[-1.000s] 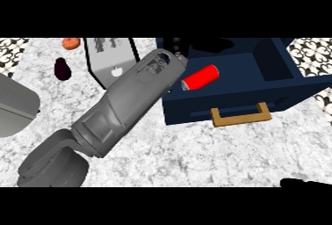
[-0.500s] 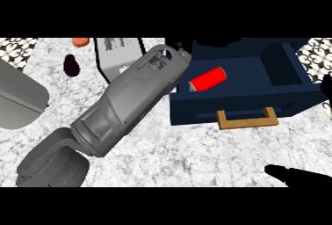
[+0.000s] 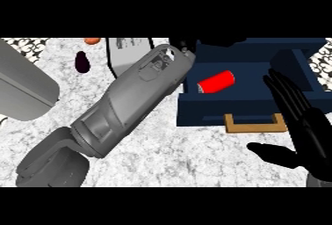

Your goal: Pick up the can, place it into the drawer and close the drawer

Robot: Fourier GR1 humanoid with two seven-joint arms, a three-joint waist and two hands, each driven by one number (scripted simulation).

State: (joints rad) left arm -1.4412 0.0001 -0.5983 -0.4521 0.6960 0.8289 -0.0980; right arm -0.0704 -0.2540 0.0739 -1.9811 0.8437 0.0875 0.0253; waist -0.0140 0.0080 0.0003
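Lying sideways, one red can [image 3: 216, 82] sits inside the single open drawer [image 3: 220, 112] at two o'clock. Right hand [image 3: 314, 136], four o'clock, fingers straight; left hand [image 3: 185, 45], twelve o'clock, state cannot be told.

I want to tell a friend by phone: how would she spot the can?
Find the dark blue drawer standing open at the upper right of the counter, with a tan handle on its front. Inside it the can lies on its side, the only bright red thing among dark blue walls.
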